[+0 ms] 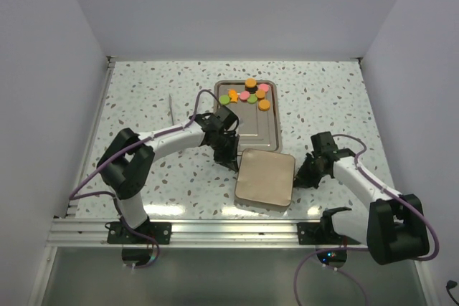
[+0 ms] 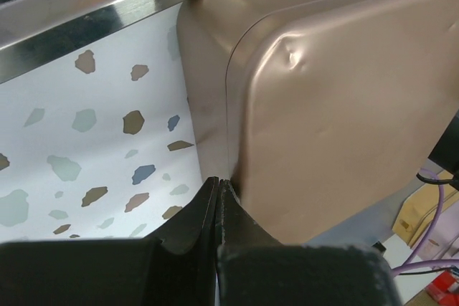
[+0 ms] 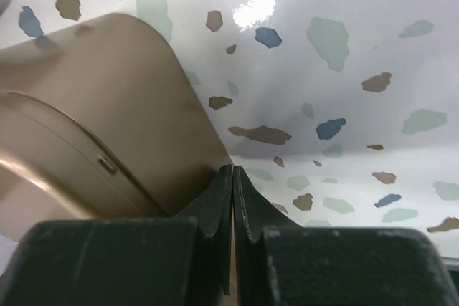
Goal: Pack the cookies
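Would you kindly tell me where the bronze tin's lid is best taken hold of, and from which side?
Probably the side band of the lid, above the seam, squeezed from left and right together. The tin lies flat and closed; its broad top gives nothing to pinch. The shut left gripper and right gripper sit at those sides.

My left hand (image 1: 231,158) sits on the near side of the spot where the tray (image 1: 259,132) nearly meets the tin (image 1: 265,178). Its fingers are pressed together at the tin's left wall, with open worktop to their left. My right hand (image 1: 304,173), fingers likewise together, is just beside the tin's right wall, and bare worktop (image 1: 337,105) lies beyond it. The cookies (image 1: 249,94) crowd the tray's far end, while its near half is bare. White walls (image 1: 43,69) box in three sides. On the left stretch I see only a thin pale stick (image 1: 171,107).
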